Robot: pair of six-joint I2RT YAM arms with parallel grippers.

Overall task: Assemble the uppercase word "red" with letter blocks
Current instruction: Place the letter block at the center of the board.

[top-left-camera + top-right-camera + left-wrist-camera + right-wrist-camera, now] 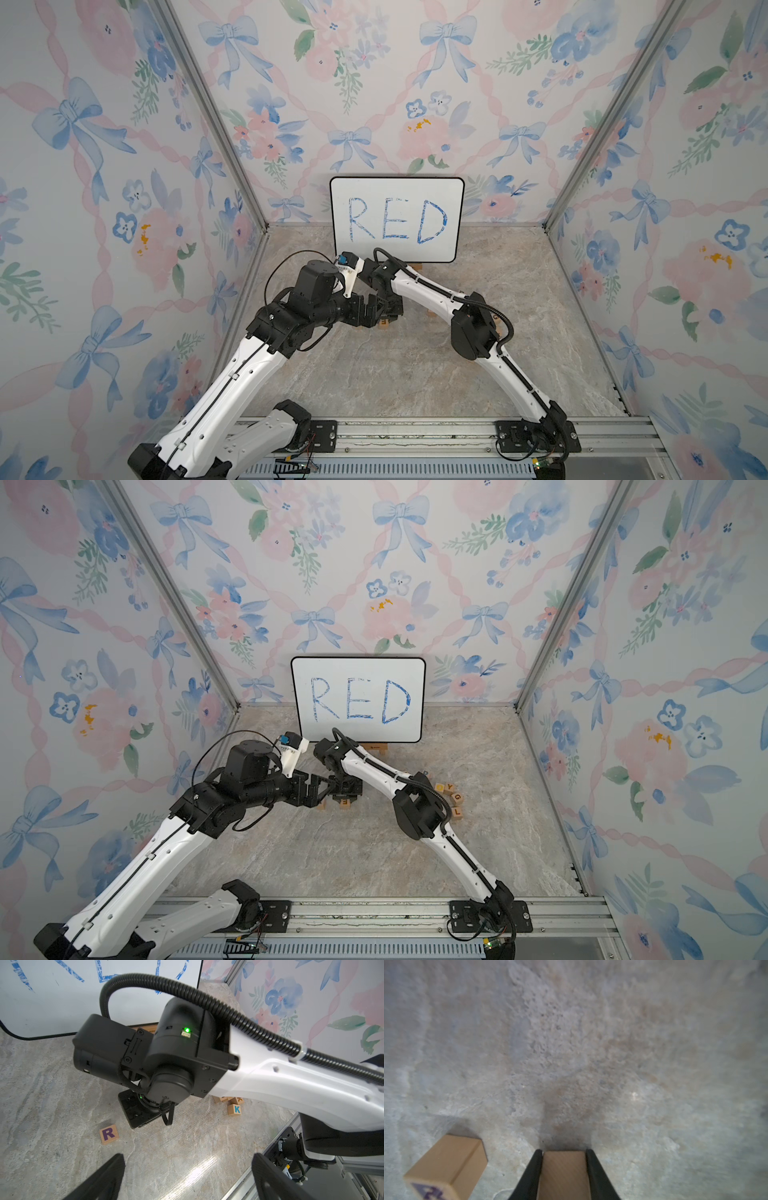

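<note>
My right gripper (564, 1150) is shut on a light-wood letter block (564, 1172) that rests low on the stone table. In a top view the block under it shows an orange-red E (344, 802). The R block (109, 1134), with a dark purple letter facing up, lies just beside it, apart from the fingers, and also shows in the right wrist view (446, 1167). My left gripper (189, 1169) hangs open above bare table beside the R block, with nothing between its fingers. It sits close against the right wrist in a top view (316, 789). I cannot pick out the D block.
A white board (397, 220) with blue handwritten RED leans against the back wall. Several spare letter cubes lie to the right behind the right forearm, among them a teal K (234, 1109) and a G (457, 796). Patterned walls close three sides; a metal rail (415, 432) runs along the front.
</note>
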